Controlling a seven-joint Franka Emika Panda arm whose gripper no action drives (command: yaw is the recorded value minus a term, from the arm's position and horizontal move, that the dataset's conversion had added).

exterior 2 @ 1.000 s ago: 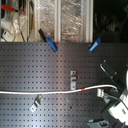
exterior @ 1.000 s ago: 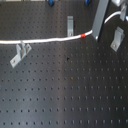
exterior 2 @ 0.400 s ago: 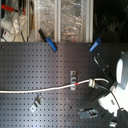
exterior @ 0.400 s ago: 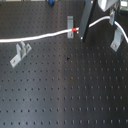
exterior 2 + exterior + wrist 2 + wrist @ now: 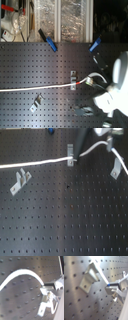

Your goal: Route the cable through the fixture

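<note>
Pincer (image 5: 51, 293) jaws are closing around the cable (image 5: 35, 164), gripping it partway along its length, judging by both wrist views.

In the first exterior view, reading left to right: the white cable is entering from the first exterior view's left edge and running nearly level above the black perforated table (image 5: 65, 218). A wider two-pronged bracket (image 5: 19, 182) is standing just below it, apart from it. The cable is then reaching the fixture (image 5: 71, 155), crossing it at about slot height, with a faint red mark there. Beyond it the cord is rising toward the arm.

The cable is looking light, soft and limp, arching freely, so holding close to the fixture should be giving better control.
</note>
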